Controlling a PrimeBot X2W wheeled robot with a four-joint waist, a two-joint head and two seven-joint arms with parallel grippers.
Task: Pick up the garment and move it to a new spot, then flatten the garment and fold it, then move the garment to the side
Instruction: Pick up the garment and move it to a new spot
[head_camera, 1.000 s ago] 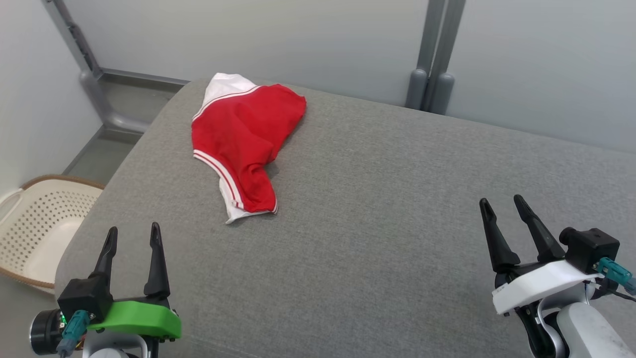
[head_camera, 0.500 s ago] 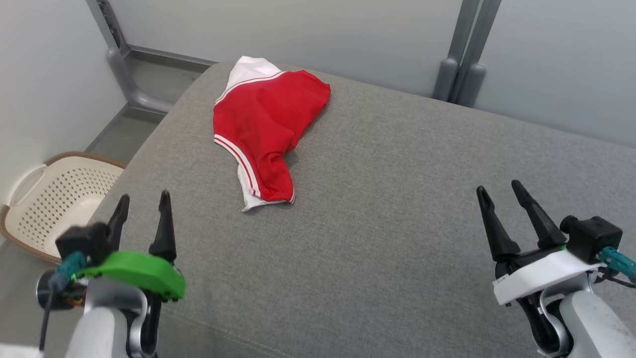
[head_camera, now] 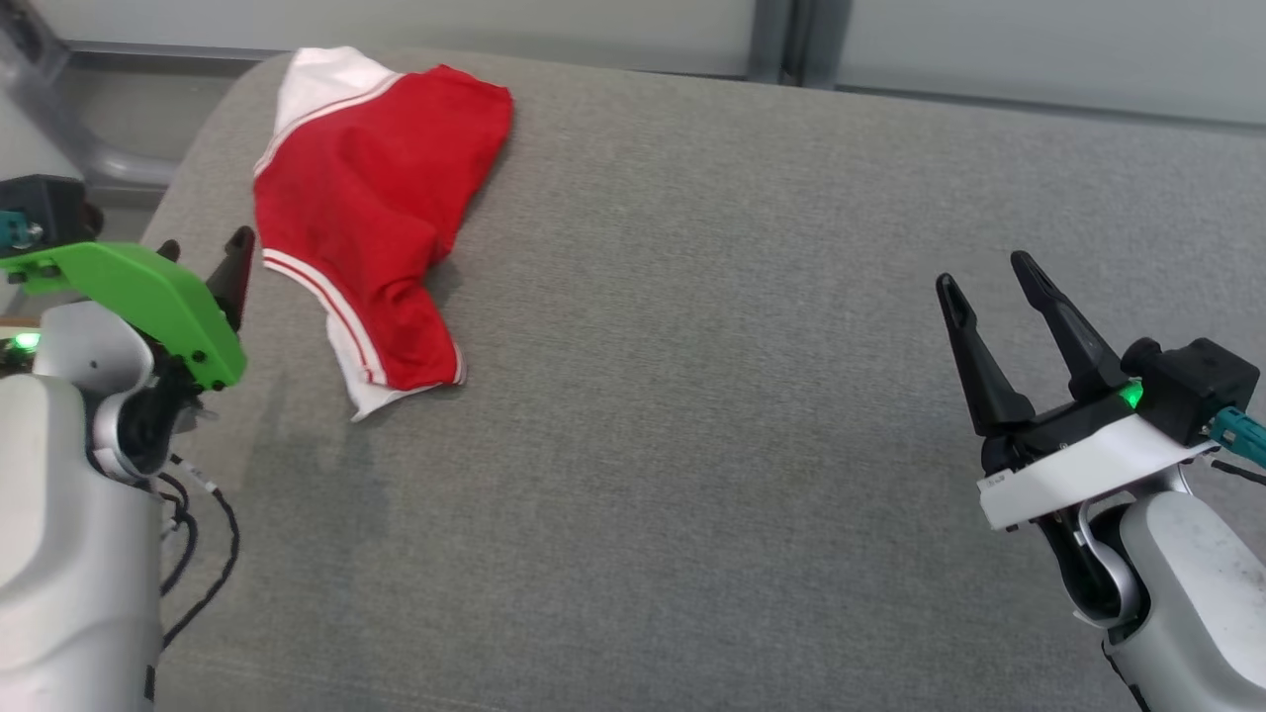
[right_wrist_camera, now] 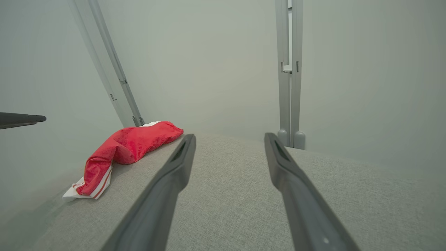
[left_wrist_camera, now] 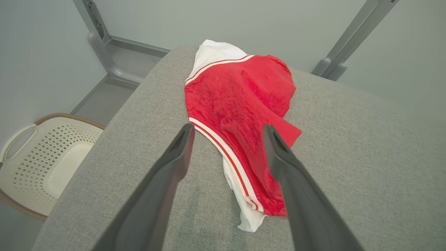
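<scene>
Two grippers, and both stand with their fingers spread wide and nothing held between them.

Your left gripper point(head_camera: 203, 245) is at the left edge of the grey upholstered surface point(head_camera: 692, 396), just beside the garment point(head_camera: 366, 218), with its green-capped wrist over the surface's rounded side. In the left wrist view, that gripper point(left_wrist_camera: 228, 128) points at the cloth, and its two dark fingers frame the lower half of the garment point(left_wrist_camera: 240, 104). You cannot tell from that view whether the fingertips touch the fabric.

The garment lies crumpled near the far left corner of the surface. It is mostly red, with a white part crossed by red stripes at its far end. A white double stripe runs down its left edge to a white tip at the near end.

Your right gripper point(head_camera: 982, 272) is over the right side of the surface, well apart from the garment, fingers pointing toward the pale wall. In the right wrist view, its fingers point(right_wrist_camera: 230, 136) stand over bare grey fabric, and the garment point(right_wrist_camera: 129, 144) shows as a low red mound off to the left.

Beside the surface, a cream perforated basket point(left_wrist_camera: 52, 157) with a brown rim sits on the floor.
</scene>
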